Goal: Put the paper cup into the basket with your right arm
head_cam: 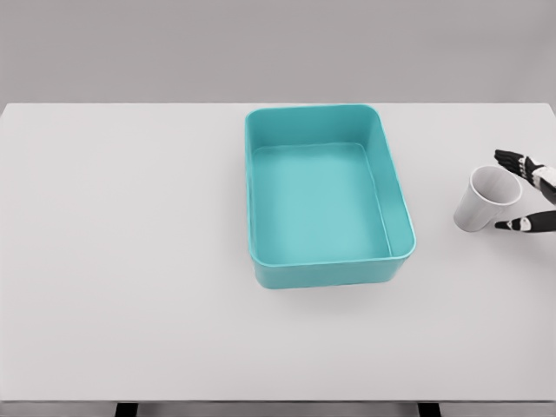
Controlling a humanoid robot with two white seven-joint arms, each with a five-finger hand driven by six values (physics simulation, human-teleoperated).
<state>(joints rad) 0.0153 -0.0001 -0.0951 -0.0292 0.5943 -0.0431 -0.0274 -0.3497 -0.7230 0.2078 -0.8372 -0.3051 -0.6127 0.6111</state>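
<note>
We are seeing right hand (526,193) spread wide, fingers (511,160) flanking paper cup (485,200), not yet gripping. Cup sitting upright on table (130,261), just right of teal basket (326,198).

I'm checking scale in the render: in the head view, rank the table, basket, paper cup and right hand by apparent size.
1. table
2. basket
3. paper cup
4. right hand, cropped by the picture's edge, so unsure against the cup.

White paper cup (485,201) upright on table, right of empty teal basket (402,198)
</note>
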